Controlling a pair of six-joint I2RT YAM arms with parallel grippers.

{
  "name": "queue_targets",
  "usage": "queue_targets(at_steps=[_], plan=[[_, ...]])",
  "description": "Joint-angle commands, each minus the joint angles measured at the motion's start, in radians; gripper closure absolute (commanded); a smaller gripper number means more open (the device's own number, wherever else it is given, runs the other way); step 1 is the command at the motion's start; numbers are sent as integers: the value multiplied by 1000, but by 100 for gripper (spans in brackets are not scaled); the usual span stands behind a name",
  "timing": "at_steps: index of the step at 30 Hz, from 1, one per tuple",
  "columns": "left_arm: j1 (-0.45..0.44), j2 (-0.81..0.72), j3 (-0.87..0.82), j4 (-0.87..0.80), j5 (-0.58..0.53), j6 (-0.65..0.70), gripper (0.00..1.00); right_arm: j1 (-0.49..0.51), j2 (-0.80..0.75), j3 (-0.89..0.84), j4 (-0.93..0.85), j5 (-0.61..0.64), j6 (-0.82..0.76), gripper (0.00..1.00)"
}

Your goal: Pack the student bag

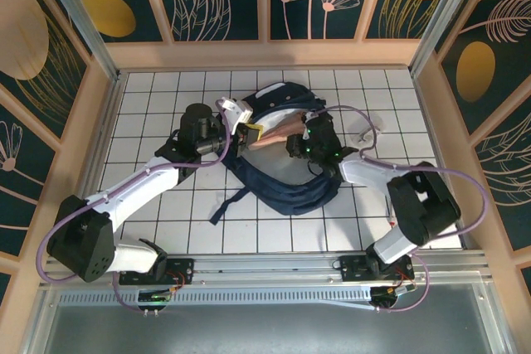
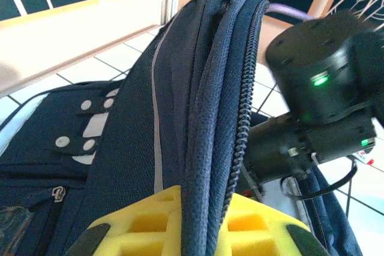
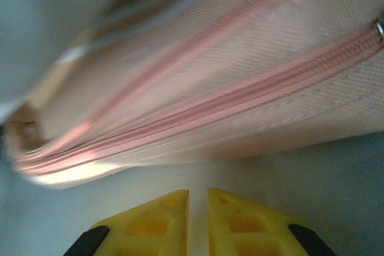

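— Student bag point(image 1: 282, 192) status, anyone? From the overhead it's lying flat mid-table point(image 1: 166, 230), straight out at 12 o'clock from the arm bases, with a loose strap point(image 1: 226, 205) trailing off toward 7.

— Yep. Working outward: left gripper point(image 2: 201, 199) is at the bag's 10 o'clock, pinched tight on the zip edge of the flap and holding it up so the mouth gapes. Its wrist cam shows the fabric sandwiched between the yellow pads point(image 2: 150, 220). Right gripper point(image 3: 198, 195) comes in from 3 o'clock, jaws down to a narrow slit with nothing in it. The pink pouch point(image 3: 228, 88) sits just past its tips and looks to be lying in the open mouth. As far as I can tell it's not touching the fingers.

— So what bites us from here?

— My guesses:
1. That pinch is on a thin zip edge, so if it slips, the flap flops down over the pouch and the right wrist.
2. Backing the right arm out toward 3 could snag the pouch's zipper or the lining and drag the pouch out with it.
3. Nudging the pouch deeper toward 9 could shove the whole bag across the tiles, since only that one pinch anchors it. Then the flap edge gets yanked free anyway.
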Motion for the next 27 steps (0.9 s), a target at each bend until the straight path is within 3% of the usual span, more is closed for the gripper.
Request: queue_targets(at_steps=[1, 9, 15, 18, 22, 27], plan=[[-2, -49, 22, 130, 51, -29, 100, -5, 78, 48, 73, 133, 39, 85], [-2, -44, 40, 98, 56, -20, 100, -57, 240, 104, 371, 42, 81, 86], [-2, -20, 56, 96, 67, -15, 100, -63, 309, 174, 486, -34, 113, 81], [-3, -13, 52, 110, 72, -22, 100, -64, 330, 193, 536, -129, 129, 79], [-2, -9, 49, 117, 79, -24, 100, -78, 391, 208, 693, -360, 171, 78], [-2, -7, 53, 134, 82, -44, 100, -85, 413, 241, 590, -300, 181, 75]])
